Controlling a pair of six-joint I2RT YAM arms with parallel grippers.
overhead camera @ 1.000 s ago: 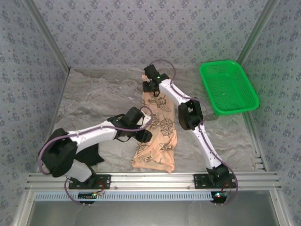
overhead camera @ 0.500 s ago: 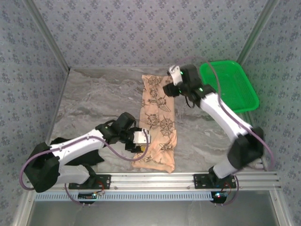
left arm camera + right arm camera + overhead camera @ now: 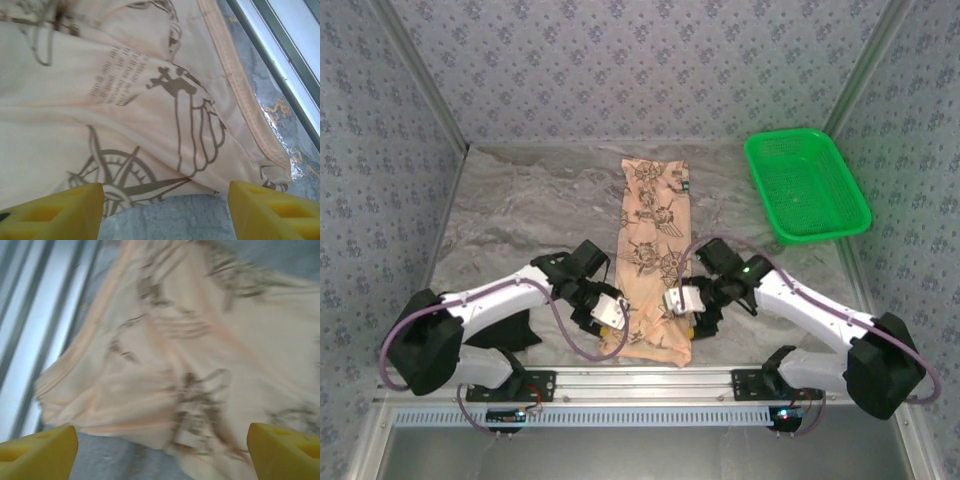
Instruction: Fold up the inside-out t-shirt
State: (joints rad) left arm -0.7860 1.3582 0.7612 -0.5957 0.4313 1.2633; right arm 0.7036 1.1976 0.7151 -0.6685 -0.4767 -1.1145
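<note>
Metal rail (image 3: pixel 640 378) nearest. My left pincer (image 3: pixel 610 312) and right pincer (image 3: pixel 680 305) both released, flanking near hem of inside-out t-shirt (image 3: pixel 655 240), a long strip on grey marbled table (image 3: pixel 520 210). Green basket (image 3: pixel 806 185) far right; patterned walls (image 3: pixel 620 70) behind.

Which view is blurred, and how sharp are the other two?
Right wrist: motion-blurred, the print on the t-shirt smeared. Left wrist: sharp, print lines crisp, small glints on the table. Top external: sharp and evenly lit.
</note>
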